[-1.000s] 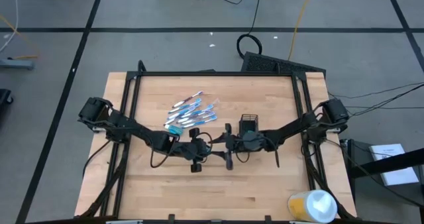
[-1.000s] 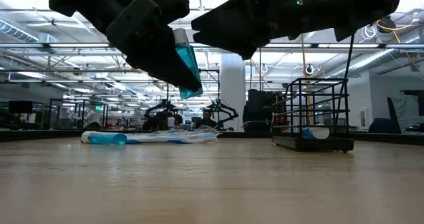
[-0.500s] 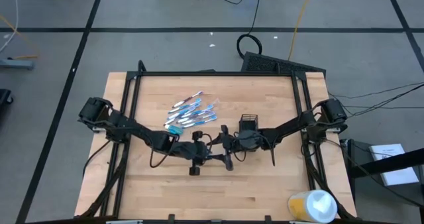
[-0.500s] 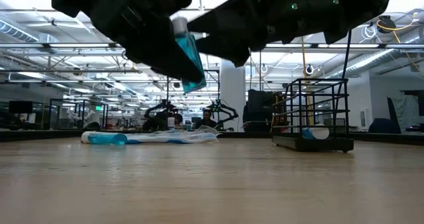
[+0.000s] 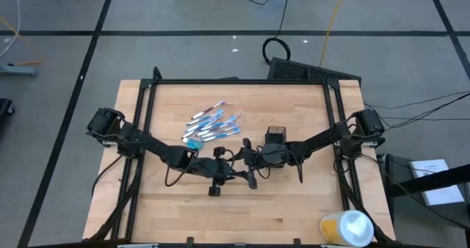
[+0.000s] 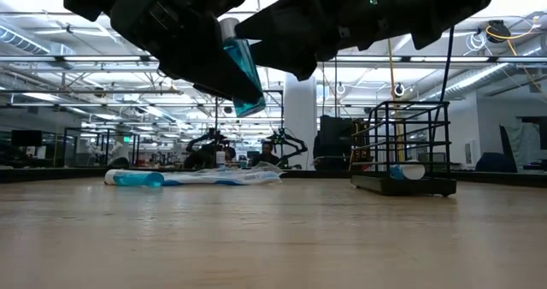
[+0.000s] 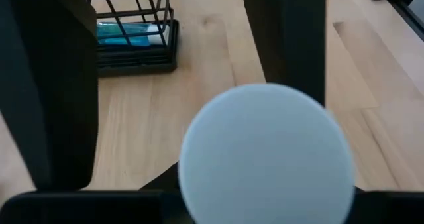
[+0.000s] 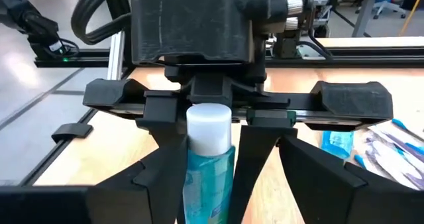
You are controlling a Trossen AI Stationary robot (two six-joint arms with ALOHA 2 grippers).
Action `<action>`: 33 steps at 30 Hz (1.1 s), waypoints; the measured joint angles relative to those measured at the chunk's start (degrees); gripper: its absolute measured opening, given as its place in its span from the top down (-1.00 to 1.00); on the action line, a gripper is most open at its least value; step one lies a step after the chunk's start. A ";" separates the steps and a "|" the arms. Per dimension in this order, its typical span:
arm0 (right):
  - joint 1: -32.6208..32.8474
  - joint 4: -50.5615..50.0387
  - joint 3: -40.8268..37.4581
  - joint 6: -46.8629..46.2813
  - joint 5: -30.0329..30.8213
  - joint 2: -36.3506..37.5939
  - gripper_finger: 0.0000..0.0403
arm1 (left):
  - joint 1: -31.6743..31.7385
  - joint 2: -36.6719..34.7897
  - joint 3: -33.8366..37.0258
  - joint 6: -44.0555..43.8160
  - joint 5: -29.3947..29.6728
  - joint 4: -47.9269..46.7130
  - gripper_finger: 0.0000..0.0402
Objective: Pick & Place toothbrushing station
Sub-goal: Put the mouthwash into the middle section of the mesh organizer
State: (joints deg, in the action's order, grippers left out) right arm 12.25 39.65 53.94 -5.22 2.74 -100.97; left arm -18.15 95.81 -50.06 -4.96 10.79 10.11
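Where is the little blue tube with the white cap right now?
The tube is up in the air, pinched in the left gripper above the middle of the table, between the toothbrush pile and the wire cup.

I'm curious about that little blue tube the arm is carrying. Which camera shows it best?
The right wrist view: the tube stands upright with its white cap, clamped by the left gripper. The low view shows it tilted in mid-air. The left wrist view shows only its round cap. From above it is hidden.
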 joint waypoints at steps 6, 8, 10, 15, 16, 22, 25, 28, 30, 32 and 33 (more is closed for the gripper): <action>-0.04 -0.48 0.31 0.09 -2.43 0.00 -0.09 | 0.00 0.00 0.00 -0.06 -0.08 0.00 0.41; -0.04 -0.63 0.34 0.08 -2.49 0.00 -0.09 | 0.00 0.00 0.00 -0.04 -0.11 0.01 0.41; -0.04 -0.67 0.34 -0.26 -2.61 0.00 -0.11 | 0.02 0.00 0.00 -0.06 -0.13 0.05 0.41; -0.62 -2.05 1.21 -1.24 -5.68 0.00 -0.23 | 0.00 0.00 0.04 -0.10 -0.28 -0.03 0.41; -0.71 -2.82 1.59 -1.48 -5.87 0.02 -0.26 | 0.00 0.00 0.04 -0.11 -0.25 -0.17 0.41; -0.66 -4.08 2.26 -0.80 -5.83 0.02 -0.40 | 0.00 0.00 0.07 -0.17 -0.26 -0.46 0.41; -0.96 -4.08 2.26 0.11 -5.81 0.02 -0.43 | 0.00 0.00 0.07 -0.09 -0.28 -0.41 0.41; -1.90 -4.06 2.26 0.15 -5.95 0.02 -0.41 | 0.04 0.00 0.07 -0.11 -0.95 -0.41 0.41; -2.39 -3.97 2.26 0.18 -5.82 0.02 -0.40 | 0.12 0.00 0.07 -0.21 -0.89 -0.43 0.41; -2.56 -3.66 2.26 0.21 -6.33 0.02 -0.38 | 0.13 0.00 0.08 -0.27 -0.83 -0.46 0.41; -2.60 -3.64 2.33 0.40 -6.69 0.02 -0.37 | 0.12 0.00 0.07 -0.19 -0.79 -0.46 0.41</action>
State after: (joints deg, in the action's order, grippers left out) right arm 9.65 36.01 56.28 -4.82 -3.95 -100.95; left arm -18.03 95.81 -50.00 -5.15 9.99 9.65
